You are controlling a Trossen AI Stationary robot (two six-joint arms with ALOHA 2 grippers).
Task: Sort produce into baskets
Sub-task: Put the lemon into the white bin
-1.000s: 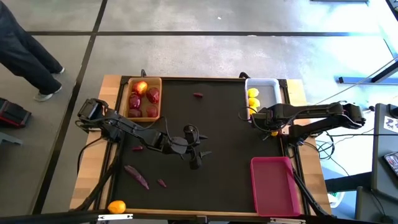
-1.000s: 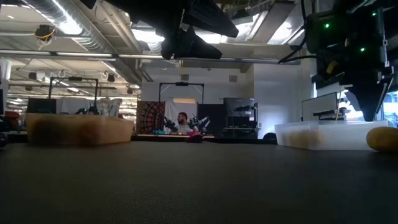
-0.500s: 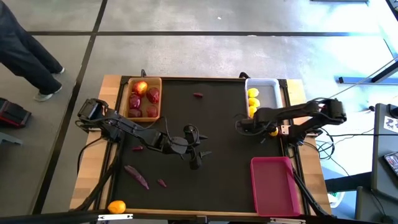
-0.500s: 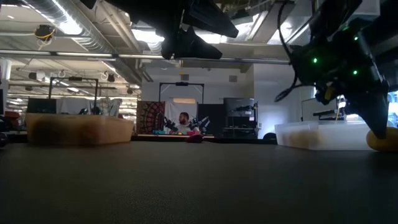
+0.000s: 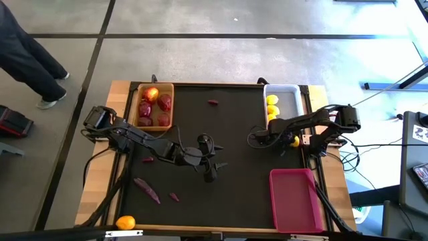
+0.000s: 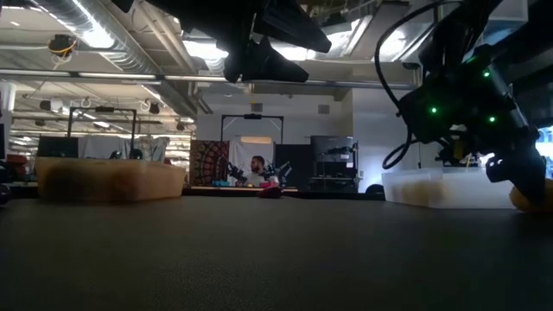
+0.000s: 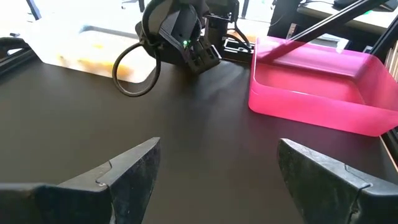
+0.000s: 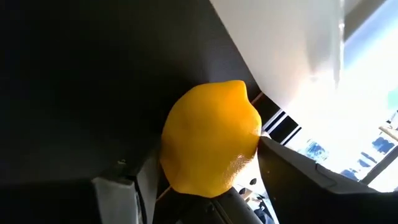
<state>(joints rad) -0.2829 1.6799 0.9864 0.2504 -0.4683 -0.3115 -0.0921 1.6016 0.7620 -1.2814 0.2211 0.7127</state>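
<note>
My right gripper (image 8: pixel 205 171) is low on the table beside the white bin (image 5: pixel 292 100). It is shut on a yellow lemon-like fruit (image 8: pixel 211 140), which also shows in the high view (image 5: pixel 294 141). My left gripper (image 7: pixel 217 168) is open and empty over the middle of the black mat (image 5: pixel 212 169). The tan wooden bin (image 5: pixel 136 107) holds several red fruits. The white bin holds yellow fruits (image 5: pixel 272 100). The pink bin (image 5: pixel 294 201) stands at the near right. Thin purple pieces lie on the mat (image 5: pixel 214 102) (image 5: pixel 147 189) (image 5: pixel 174 197). My right gripper has the yellow fruit between its two fingers, one on each of its sides (image 8: pixel 256 138). The fingers come low, nearly level, pointing toward the table's right edge. The fruit's underside rests on the mat (image 6: pixel 531 199), next to the white bin's near wall.
An orange fruit (image 5: pixel 125 222) lies at the near left corner on the wooden border. Another purple piece (image 5: pixel 148 159) lies under my left arm. A person (image 5: pixel 27 53) stands on the floor beyond the far left. Open mat lies between the two grippers.
My right arm has drawn its elbow in. Its wrist has swung toward the table's left and sunk toward the mat. The gripper has tipped from pointing down to nearly level at the yellow fruit. The fruit has stayed in place.
</note>
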